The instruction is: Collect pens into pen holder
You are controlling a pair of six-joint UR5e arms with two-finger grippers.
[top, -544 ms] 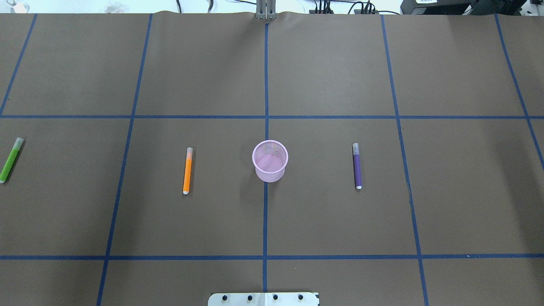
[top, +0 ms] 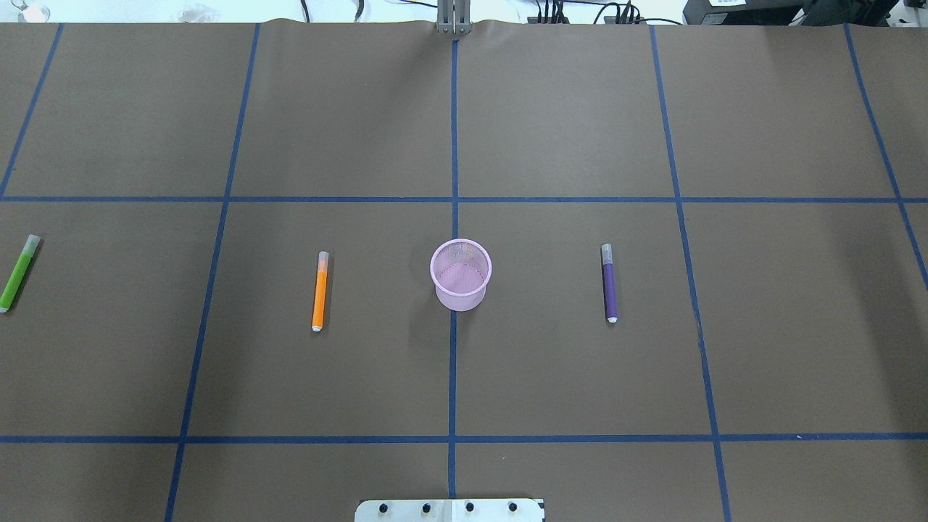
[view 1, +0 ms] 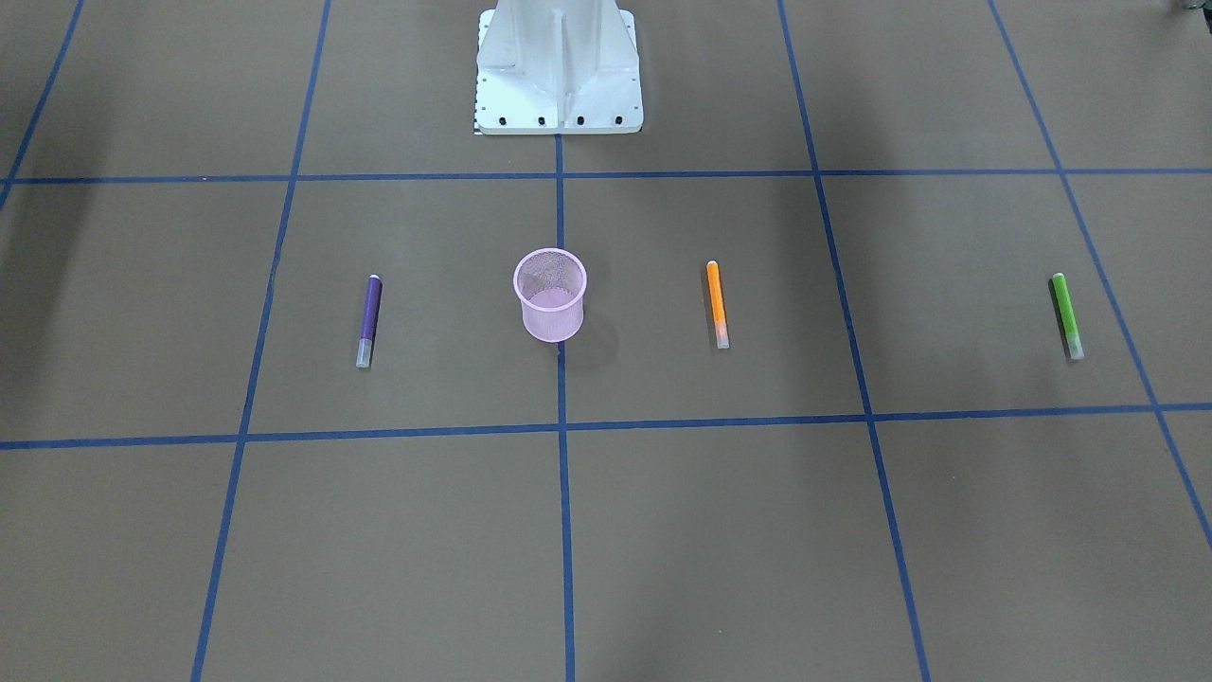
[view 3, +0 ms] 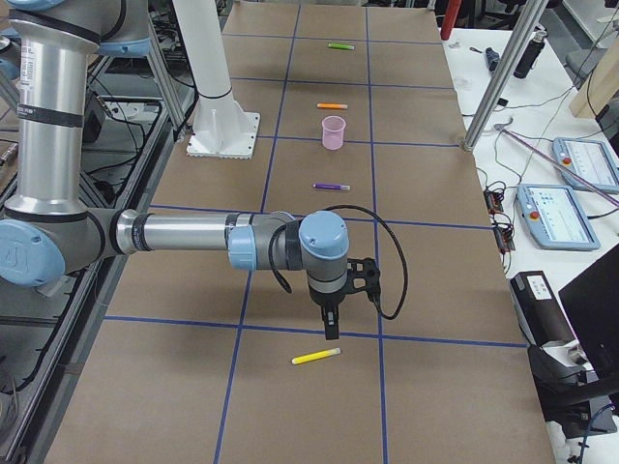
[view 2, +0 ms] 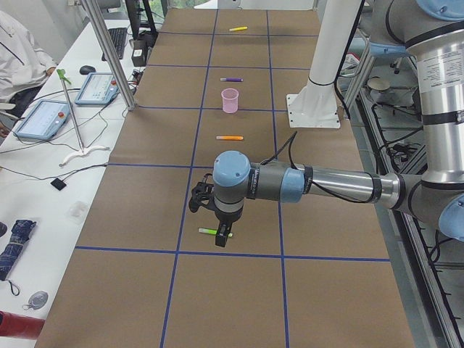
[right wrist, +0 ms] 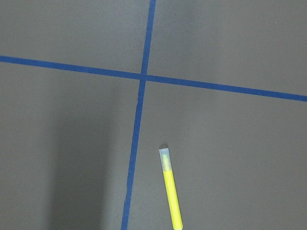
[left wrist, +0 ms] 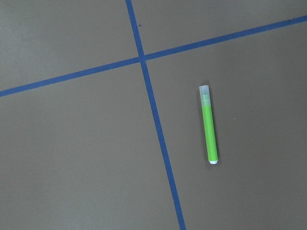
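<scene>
The pink mesh pen holder [top: 461, 274] stands upright and empty at the table's centre, also in the front view [view 1: 550, 294]. The orange pen [top: 320, 291] lies to its left and the purple pen [top: 610, 284] to its right. The green pen [top: 17, 274] lies at the far left edge and shows in the left wrist view [left wrist: 209, 127]. The yellow pen [right wrist: 171, 189] lies beyond the overhead view's right edge. My left gripper [view 2: 221, 235] hangs over the green pen [view 2: 209, 231]. My right gripper [view 3: 331, 329] hangs just beside the yellow pen [view 3: 316, 356]. I cannot tell whether either is open.
Blue tape lines [top: 453, 199] divide the brown table cover into squares. The robot's white base plate [top: 449, 510] sits at the near edge. Aluminium posts [view 2: 109, 51] and side benches with tablets [view 3: 585, 164] stand along the far side.
</scene>
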